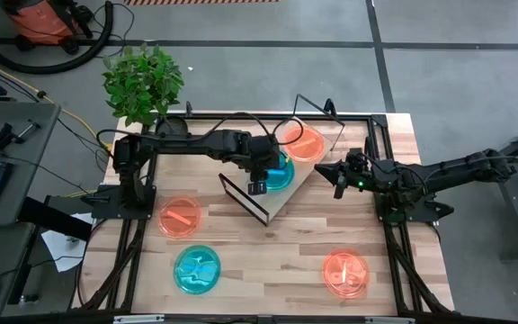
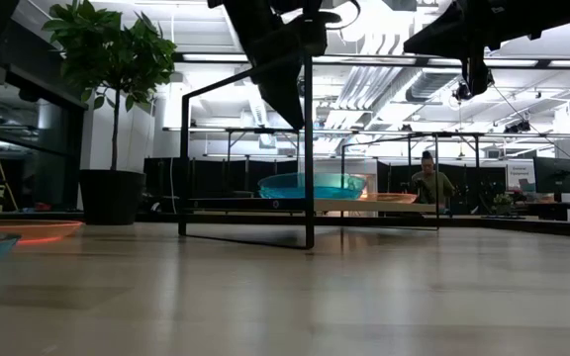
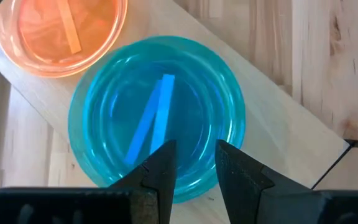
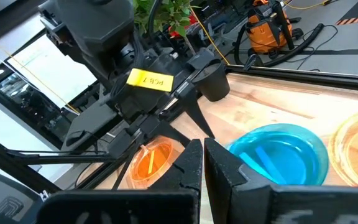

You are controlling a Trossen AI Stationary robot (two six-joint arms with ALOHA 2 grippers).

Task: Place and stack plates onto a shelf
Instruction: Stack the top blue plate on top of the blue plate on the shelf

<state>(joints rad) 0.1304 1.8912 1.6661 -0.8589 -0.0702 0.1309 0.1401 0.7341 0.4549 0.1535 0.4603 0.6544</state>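
Three small round translucent plates already rest on the light wooden shelf (image 1: 317, 171) with thin black wire frame ends: an orange one (image 1: 303, 142) toward its far end and two stacked cyan-blue ones (image 1: 278, 171) just beside it, nearer the middle. The left hand (image 1: 257, 186) hangs over the near rim of the upper cyan-blue plate; in the left wrist view its two dark fingers (image 3: 160, 171) stand a narrow gap apart above that rim and grip nothing, so it appears the plate has been set down. The right hand (image 1: 339, 180) waits just beside the shelf's right edge, its fingers almost together and empty.

Three plates are seen on the butcher-block surface (image 1: 268, 261): an orange one (image 1: 180, 218) and a cyan-blue one (image 1: 198, 270) on the left side, and another orange one (image 1: 344, 274) near the front right. Six plates can be made out in all.

By this count, roughly half of the placing seems done. The loose plates still need carrying over, but stacking has begun.
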